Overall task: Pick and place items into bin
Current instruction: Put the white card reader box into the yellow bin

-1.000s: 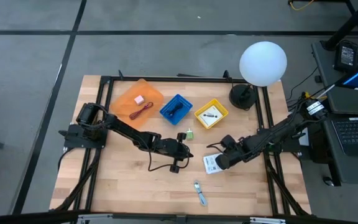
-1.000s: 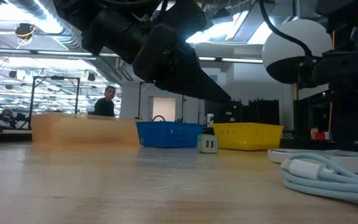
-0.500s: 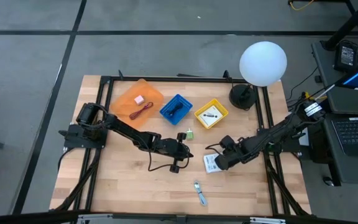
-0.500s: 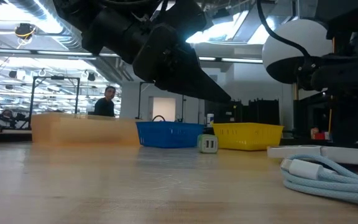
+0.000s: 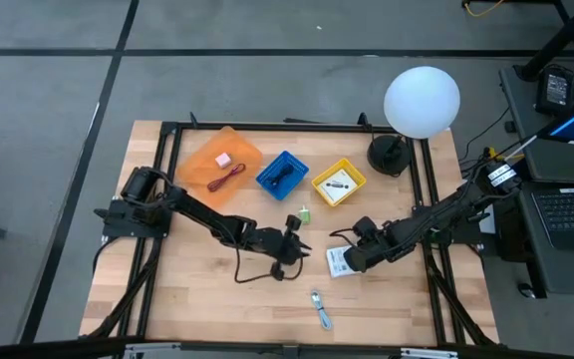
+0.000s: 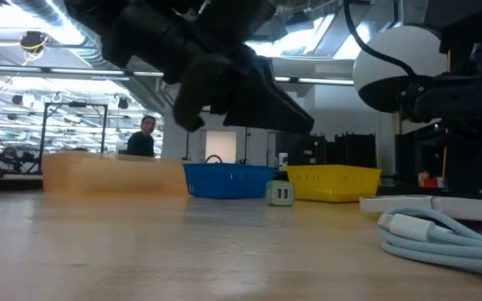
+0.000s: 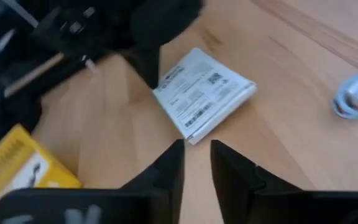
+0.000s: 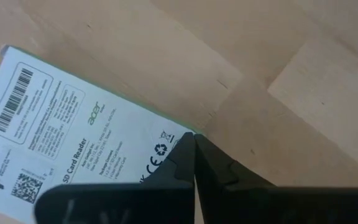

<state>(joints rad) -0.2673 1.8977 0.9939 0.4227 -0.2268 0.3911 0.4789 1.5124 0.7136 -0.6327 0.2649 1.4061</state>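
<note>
Right now I have the right gripper (image 5: 351, 259) down at the white printed packet (image 5: 340, 262), which lies flat on the tabletop a little right of the middle, well clear of the bins; in the right wrist view its two fingers are pinched together with no gap, their tips at the packet's corner and nothing between them. My left gripper (image 5: 289, 246) hangs over the middle of the tabletop, just beside the packet, with its fingers narrowly apart and empty. I judge the step in hand is picking up the packet, and it is not yet gripped. Next I would need to spread the right fingers, get one under or across the packet's edge, close, lift, and carry it back to the yellow bin (image 5: 338, 182) near the rear edge. Thin and flat as it is, the packet may slide instead of lifting. A bundled light-blue cable (image 5: 321, 311) waits by the front edge
</note>
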